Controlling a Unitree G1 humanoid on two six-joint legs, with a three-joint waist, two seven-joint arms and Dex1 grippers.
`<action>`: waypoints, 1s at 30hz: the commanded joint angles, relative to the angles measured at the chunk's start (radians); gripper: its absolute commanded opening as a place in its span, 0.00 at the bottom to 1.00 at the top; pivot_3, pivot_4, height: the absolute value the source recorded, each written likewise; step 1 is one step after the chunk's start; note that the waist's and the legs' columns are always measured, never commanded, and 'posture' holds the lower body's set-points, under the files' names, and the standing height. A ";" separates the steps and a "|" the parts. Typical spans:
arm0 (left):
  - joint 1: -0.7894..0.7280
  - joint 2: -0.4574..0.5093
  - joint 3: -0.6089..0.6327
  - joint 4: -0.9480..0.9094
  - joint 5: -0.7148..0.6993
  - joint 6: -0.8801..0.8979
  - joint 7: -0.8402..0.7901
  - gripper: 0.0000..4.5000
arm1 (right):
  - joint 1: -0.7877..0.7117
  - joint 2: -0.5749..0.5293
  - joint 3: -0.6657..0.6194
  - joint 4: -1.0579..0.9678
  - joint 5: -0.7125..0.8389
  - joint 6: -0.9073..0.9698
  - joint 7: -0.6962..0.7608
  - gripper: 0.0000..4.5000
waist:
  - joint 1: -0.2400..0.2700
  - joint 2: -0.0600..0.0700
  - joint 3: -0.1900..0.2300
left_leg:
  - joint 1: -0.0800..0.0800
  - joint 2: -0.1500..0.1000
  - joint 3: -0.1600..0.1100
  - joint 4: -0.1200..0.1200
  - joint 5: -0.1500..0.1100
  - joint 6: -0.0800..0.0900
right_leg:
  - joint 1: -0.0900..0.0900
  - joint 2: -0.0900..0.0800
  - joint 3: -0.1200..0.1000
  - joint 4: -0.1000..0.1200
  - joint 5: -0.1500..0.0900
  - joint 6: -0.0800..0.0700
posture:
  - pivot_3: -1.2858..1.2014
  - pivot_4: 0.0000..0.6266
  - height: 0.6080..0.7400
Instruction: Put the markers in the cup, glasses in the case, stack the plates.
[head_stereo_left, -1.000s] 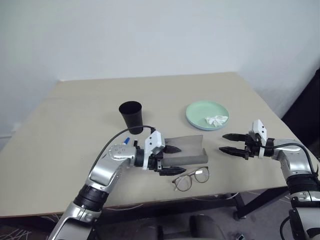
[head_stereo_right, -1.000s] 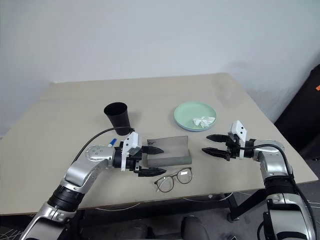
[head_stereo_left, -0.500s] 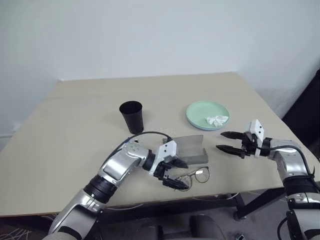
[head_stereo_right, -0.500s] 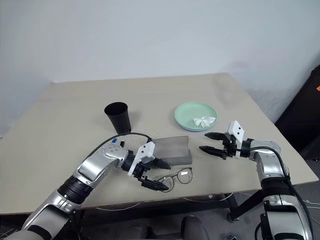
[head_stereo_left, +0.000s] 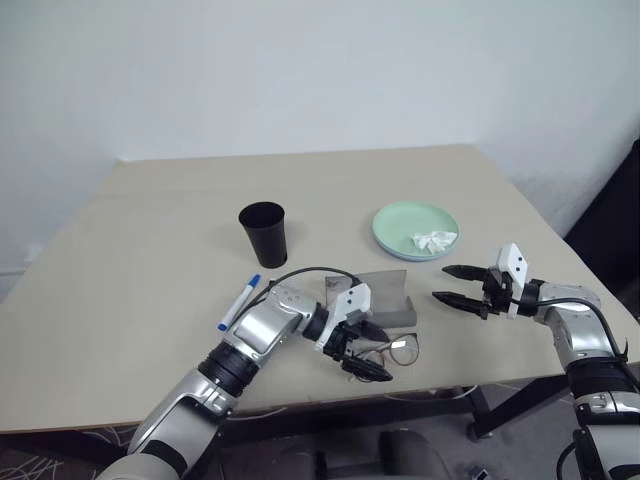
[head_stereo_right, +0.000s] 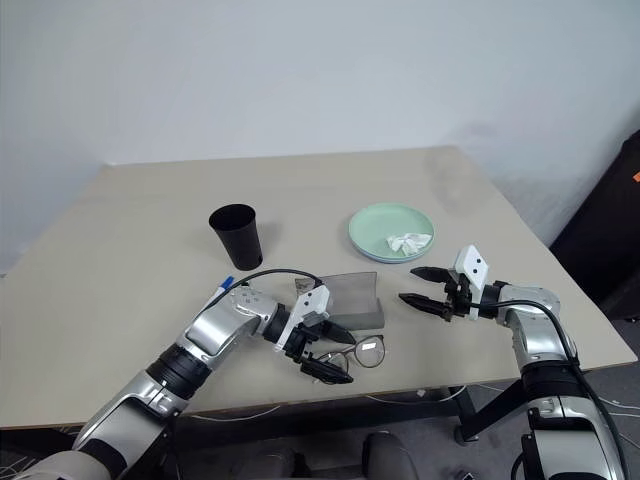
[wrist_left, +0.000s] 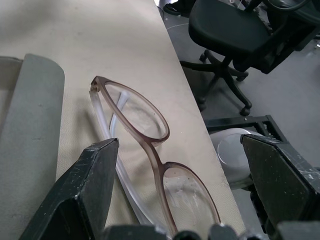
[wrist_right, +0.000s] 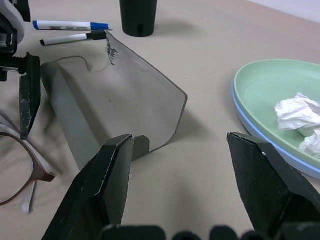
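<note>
Since a second ago the left claw (head_stereo_left: 362, 348) has swung down from over the case (head_stereo_left: 375, 300) toward the table's near edge and now straddles the glasses (head_stereo_left: 390, 350), fingers spread wide, one on each side of the frame, nothing pinched. With the arm shifted, a marker (head_stereo_left: 239, 302) that it hid then lies uncovered behind the left forearm. The right claw (head_stereo_left: 452, 285) has barely moved; it hangs above the table (head_stereo_left: 150, 230) just to the right of the case, fingers spread and empty.

Counted: one pair of glasses, lying between the left claw's fingers in the left wrist view, lenses up, near the table edge. One case, open, just beyond the left claw and between the two claws. Two markers in the right wrist view, a blue-capped one (wrist_right: 70, 25) and a black-tipped one (wrist_right: 72, 37), side by side past the case. One black cup (head_stereo_left: 264, 234), upright, farther out beyond the left claw. Two plates (head_stereo_left: 414, 231), already stacked, mint on blue, beyond the right claw, with one crumpled white scrap (head_stereo_left: 432, 240) on top.
</note>
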 joint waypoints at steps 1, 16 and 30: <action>-0.034 -0.013 -0.005 0.016 0.023 -0.014 0.001 0.92 | -0.019 -0.014 -0.011 -0.025 0.005 -0.021 -0.007 0.72 | 0.000 0.000 0.000 | 0.000 0.000 0.000 0.000 0.000 0.000 | 0.000 0.000 0.000 0.000 0.000 0.000 | 0.52 0.00 1.00; -0.040 -0.046 0.022 0.062 0.038 -0.016 0.012 0.50 | -0.033 -0.011 -0.002 0.000 -0.009 -0.038 -0.018 0.72 | 0.000 0.000 0.000 | 0.000 0.000 0.000 0.000 0.000 0.000 | 0.000 0.000 0.000 0.000 0.000 0.000 | 0.52 0.00 1.00; -0.061 -0.057 0.078 0.084 0.030 -0.079 0.043 0.14 | -0.021 -0.023 -0.012 -0.044 0.049 0.030 0.042 0.72 | 0.000 0.000 0.000 | 0.000 0.000 0.000 0.001 0.000 0.001 | 0.001 0.000 0.000 0.000 0.000 0.000 | 0.52 0.00 1.00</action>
